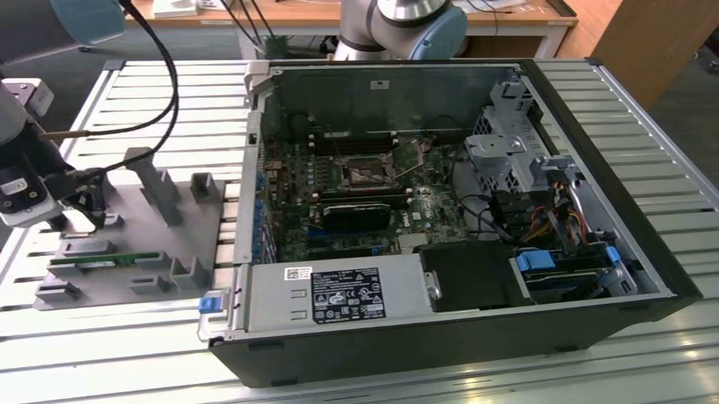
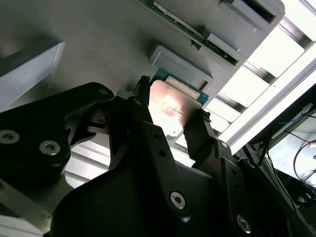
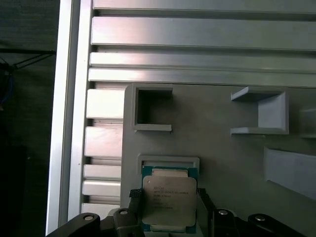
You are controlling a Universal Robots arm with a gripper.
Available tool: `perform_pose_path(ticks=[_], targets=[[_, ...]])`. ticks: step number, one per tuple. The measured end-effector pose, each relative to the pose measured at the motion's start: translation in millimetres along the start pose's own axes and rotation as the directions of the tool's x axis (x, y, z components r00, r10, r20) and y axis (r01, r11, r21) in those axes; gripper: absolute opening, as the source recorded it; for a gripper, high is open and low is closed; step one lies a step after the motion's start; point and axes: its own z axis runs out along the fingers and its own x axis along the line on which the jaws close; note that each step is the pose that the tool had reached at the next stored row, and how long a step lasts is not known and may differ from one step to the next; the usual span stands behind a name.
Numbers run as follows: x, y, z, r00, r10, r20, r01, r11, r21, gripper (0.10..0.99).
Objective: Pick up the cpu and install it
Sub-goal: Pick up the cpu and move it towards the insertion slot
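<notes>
The cpu (image 3: 169, 200) sits right between the fingers (image 3: 134, 200) of the gripper (image 3: 169, 195), silver top up with its green rim showing. It is held just above a shallow pocket (image 3: 168, 160) of the grey tray (image 3: 222, 148). The gripper is closed on it, one black finger against each of two opposite edges. The second wrist view agrees: light glares off the metal lid and a finger hugs either side.

Just past the fingertips comes the pocket's raised rim, and farther out along the tray an open square bracket (image 3: 129, 106). A long green stick (image 2: 192, 34) lies in its own slot a little way beyond the cpu.

In the exterior view the gripper hangs low over the tray's left end, cables looping off the arm behind it. The tray rests on a slatted metal table (image 1: 135, 84). Well apart from the gripper, toward the exterior view's right, lies the opened case (image 1: 629, 168), its board facing up. The socket (image 1: 365, 174) sits near the middle of that board, nowhere near the fingers.
</notes>
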Motion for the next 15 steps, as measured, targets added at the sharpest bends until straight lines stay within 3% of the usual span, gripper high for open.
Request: perform_pose_path(ticks=[6,15], targets=[[0.2,0.6,-9.1,1.0,0.0,-0.0001,0.0,1.0,0.0,0.529],[0.4,0.9,-14.8,1.0,0.0,-0.0002,0.0,1.0,0.0,0.529]])
